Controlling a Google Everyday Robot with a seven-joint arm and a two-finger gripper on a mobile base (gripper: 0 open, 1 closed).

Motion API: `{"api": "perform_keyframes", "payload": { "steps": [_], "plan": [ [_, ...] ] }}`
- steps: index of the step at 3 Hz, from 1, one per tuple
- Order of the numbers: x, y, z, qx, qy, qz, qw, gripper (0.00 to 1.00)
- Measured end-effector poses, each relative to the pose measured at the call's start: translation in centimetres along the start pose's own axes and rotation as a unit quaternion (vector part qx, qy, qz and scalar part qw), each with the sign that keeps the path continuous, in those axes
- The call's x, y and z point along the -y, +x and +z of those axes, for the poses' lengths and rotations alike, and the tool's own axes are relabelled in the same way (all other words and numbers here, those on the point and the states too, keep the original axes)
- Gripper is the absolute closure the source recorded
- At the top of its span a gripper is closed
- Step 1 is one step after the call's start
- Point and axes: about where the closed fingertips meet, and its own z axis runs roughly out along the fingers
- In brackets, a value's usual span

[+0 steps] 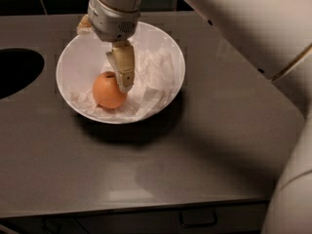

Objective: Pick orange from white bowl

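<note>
The orange (108, 90) lies in the left half of the white bowl (66, 65), on crumpled white paper (153, 69). My gripper (111, 69) hangs down into the bowl from the arm above it. It is open. One tan finger (122, 67) reaches down against the orange's upper right side. The other tan finger (84, 26) shows only as a stub at the wrist's far left, above the bowl's rim. The orange rests on the paper and is not lifted.
The bowl stands on a dark grey counter (161, 169). A dark round hole (17, 72) lies in the counter at the left. The robot's white arm (253, 28) crosses the upper right. A drawer handle (197, 221) shows below the front edge.
</note>
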Motion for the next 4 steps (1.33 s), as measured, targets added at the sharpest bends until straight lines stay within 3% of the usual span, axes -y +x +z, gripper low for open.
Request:
{"api": "perform_keyframes", "payload": {
  "steps": [1,4],
  "plan": [
    [-0.3,0.4,0.5,0.004,-0.008,0.005,0.9999,0.10],
    [-0.9,1.1,2.1,0.020,-0.020,0.014,0.9995,0.19]
  ]
}}
